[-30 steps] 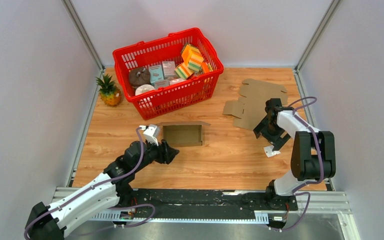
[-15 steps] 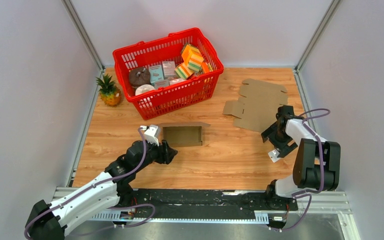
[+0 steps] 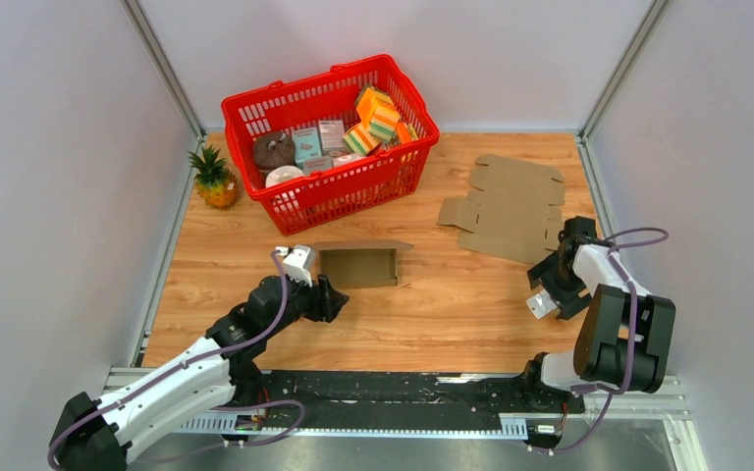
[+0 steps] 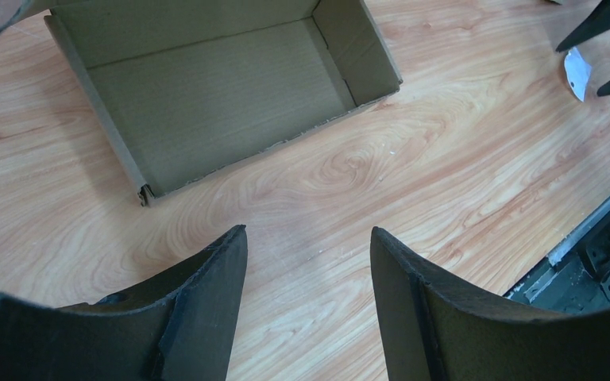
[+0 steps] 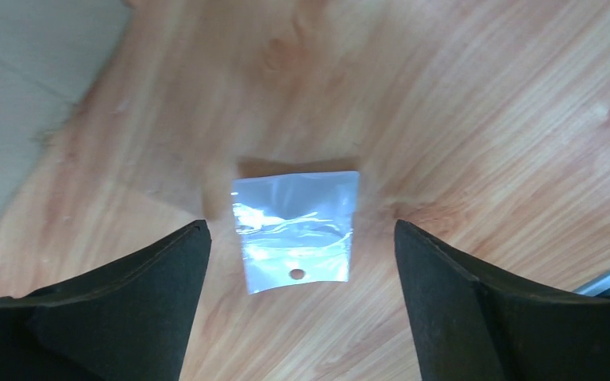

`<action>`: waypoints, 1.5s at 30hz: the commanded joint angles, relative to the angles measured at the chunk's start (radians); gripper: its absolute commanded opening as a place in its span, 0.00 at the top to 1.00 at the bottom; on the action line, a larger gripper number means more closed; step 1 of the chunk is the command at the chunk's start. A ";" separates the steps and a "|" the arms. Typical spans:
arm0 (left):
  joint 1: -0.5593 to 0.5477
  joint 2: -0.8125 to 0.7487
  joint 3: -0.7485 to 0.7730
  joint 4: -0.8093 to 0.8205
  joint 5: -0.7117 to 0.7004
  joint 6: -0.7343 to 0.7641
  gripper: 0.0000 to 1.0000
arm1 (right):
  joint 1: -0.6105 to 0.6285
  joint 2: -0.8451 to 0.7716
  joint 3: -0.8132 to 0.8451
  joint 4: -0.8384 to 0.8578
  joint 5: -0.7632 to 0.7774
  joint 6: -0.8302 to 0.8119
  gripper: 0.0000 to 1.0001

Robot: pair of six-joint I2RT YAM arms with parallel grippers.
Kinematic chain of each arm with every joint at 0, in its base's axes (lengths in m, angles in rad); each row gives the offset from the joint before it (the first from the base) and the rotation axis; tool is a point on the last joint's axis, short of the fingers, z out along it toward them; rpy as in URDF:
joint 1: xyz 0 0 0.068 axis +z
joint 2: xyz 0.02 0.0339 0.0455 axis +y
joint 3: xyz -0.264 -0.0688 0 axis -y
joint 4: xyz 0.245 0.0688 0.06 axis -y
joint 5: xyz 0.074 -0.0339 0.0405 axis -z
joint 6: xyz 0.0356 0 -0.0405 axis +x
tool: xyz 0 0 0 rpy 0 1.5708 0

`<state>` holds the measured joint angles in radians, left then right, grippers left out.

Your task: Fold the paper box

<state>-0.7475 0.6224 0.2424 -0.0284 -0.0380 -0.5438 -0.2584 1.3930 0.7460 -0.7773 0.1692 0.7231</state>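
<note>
A folded brown paper box (image 3: 358,265) stands open-topped on the wooden table, also in the left wrist view (image 4: 222,87). A flat unfolded cardboard sheet (image 3: 507,206) lies at the back right; its corner shows in the right wrist view (image 5: 24,87). My left gripper (image 3: 332,299) is open and empty, just left and near of the box, its midpoint over bare wood (image 4: 308,238). My right gripper (image 3: 557,285) is open and empty near the right edge, over a small clear plastic bag (image 5: 295,230), also in the top view (image 3: 538,305).
A red basket (image 3: 332,182) with sponges, small boxes and other items stands at the back. A toy pineapple (image 3: 215,179) sits left of it. Metal rails border the table's near edge and both sides.
My right arm has drawn back toward the near right, off the flat cardboard sheet, to above the plastic bag. The left arm and the folded box have barely moved.
</note>
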 commanded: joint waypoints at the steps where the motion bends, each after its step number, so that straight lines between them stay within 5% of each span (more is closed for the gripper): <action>1: -0.004 -0.009 0.032 0.024 0.000 0.022 0.34 | -0.013 0.003 -0.042 0.039 -0.048 -0.025 0.22; 12: -0.004 -0.021 0.029 0.025 -0.013 0.024 0.34 | -0.010 -0.031 -0.132 0.165 -0.138 0.003 0.57; 20: -0.003 -0.044 0.106 -0.071 -0.039 0.033 0.34 | 0.120 -0.178 -0.129 0.167 -0.125 -0.031 0.64; 28: 0.005 -0.165 0.300 -0.401 -0.201 0.056 0.33 | 0.723 -0.403 -0.102 0.182 0.067 -0.031 0.66; 34: 0.005 -0.308 0.371 -0.617 -0.341 -0.008 0.32 | 1.327 -0.310 -0.117 0.389 0.303 0.032 0.65; 37: 0.004 -0.352 0.382 -0.688 -0.362 -0.044 0.32 | 1.433 -0.120 -0.022 0.501 0.345 -0.011 0.63; 45: 0.005 -0.421 0.396 -0.843 -0.336 -0.160 0.34 | 1.434 0.221 0.298 0.757 0.446 -0.268 0.62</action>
<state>-0.7456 0.2447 0.5999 -0.7628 -0.3759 -0.6292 1.1820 1.5520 0.8890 -0.2222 0.4736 0.6155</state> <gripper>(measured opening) 0.672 0.366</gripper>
